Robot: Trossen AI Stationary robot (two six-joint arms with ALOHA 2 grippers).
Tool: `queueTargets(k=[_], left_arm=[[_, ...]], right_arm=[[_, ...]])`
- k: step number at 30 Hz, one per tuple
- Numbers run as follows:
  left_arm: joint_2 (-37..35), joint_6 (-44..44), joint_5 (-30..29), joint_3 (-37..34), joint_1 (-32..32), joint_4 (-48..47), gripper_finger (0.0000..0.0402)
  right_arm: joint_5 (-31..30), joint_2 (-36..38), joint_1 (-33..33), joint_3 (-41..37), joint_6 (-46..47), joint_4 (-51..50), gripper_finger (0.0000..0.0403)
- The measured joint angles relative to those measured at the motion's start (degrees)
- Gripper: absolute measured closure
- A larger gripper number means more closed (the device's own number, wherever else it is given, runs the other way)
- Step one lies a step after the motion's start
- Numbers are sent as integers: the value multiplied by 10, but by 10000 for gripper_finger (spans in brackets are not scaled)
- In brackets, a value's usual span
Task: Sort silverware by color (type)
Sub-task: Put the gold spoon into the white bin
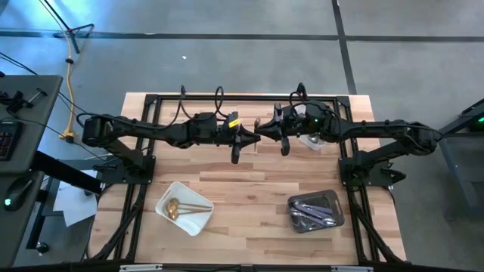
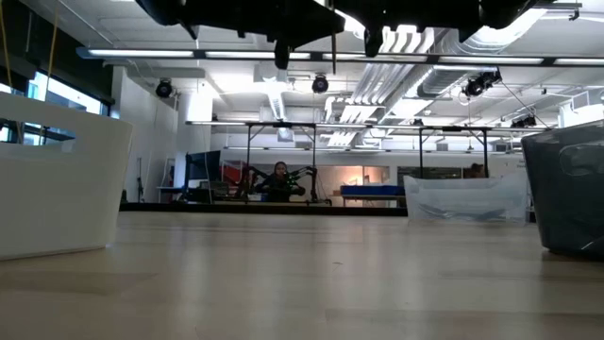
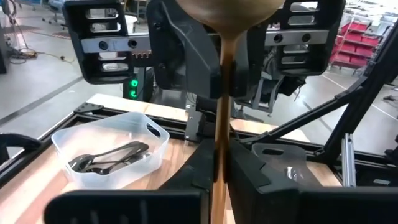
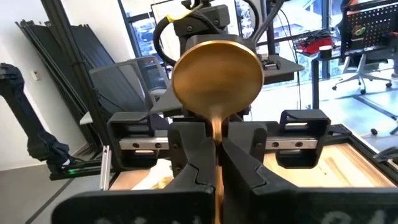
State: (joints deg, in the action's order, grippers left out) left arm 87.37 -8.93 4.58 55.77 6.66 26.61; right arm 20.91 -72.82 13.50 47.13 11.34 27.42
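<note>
— High view first: what is seen at the middle of the table (image 1: 249,177)?

— The left gripper (image 1: 240,140) and the right gripper (image 1: 274,130) are met tip to tip above the far half of the wooden top, with both arms stretched toward each other from either side.

— Is anything held between them?

— A gold spoon (image 4: 216,78) is gripped. In the right wrist view its round, polished bowl is turned toward the camera, warm yellow with a soft sheen, and its thin handle is pinched between the right gripper's closed fingers (image 4: 189,158). In the left wrist view the same handle (image 3: 221,112) is seen as a slim gold strip, with the left gripper's fingers (image 3: 249,171) drawn narrow against it, so the spoon is clamped from both ends, held in the air well above the table.

— And the rest of the silverware?

— Two gold spoons (image 1: 179,207) are laid in a white tray (image 1: 198,219) near the front left. Silvery pieces (image 3: 109,158) are piled in a dark grey tray (image 3: 155,134) at the front right. A clear tray (image 1: 311,141) is partly hidden under the right arm; its contents cannot be told.
</note>
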Motion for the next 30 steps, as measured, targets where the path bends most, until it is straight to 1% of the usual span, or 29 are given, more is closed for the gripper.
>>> queueTargets(k=[5, 7, 10, 12, 16, 20, 24, 27, 30], left_arm=[[0, -9, -6, 0, 0, -12, 386], [0, -8, -6, 0, 1, -17, 393], [0, -5, -6, 0, 5, -22, 393], [0, -2, -8, 0, 9, -25, 392], [-3, -2, -8, 0, 16, -25, 394], [-17, 1, -1, -6, 16, -44, 395], [-56, 0, 1, -43, 11, -50, 396], [-104, -16, -2, -89, 8, -42, 396], [-160, -31, -27, -144, 1, -27, 396]], right_arm=[[-13, 0, 0, 0, 3, -14, 403], [-13, 0, 0, 0, 17, -15, 403], [-12, 0, 5, 0, 46, -20, 397], [-12, 0, 8, 0, 61, -30, 379], [-12, 3, 8, 0, 66, -64, 318], [-11, 25, 8, 0, 51, -105, 264], [-14, 67, 8, 0, 21, -173, 237], [-41, 99, 7, 0, 7, -219, 235], [-58, 123, 7, 0, -1, -248, 234]])
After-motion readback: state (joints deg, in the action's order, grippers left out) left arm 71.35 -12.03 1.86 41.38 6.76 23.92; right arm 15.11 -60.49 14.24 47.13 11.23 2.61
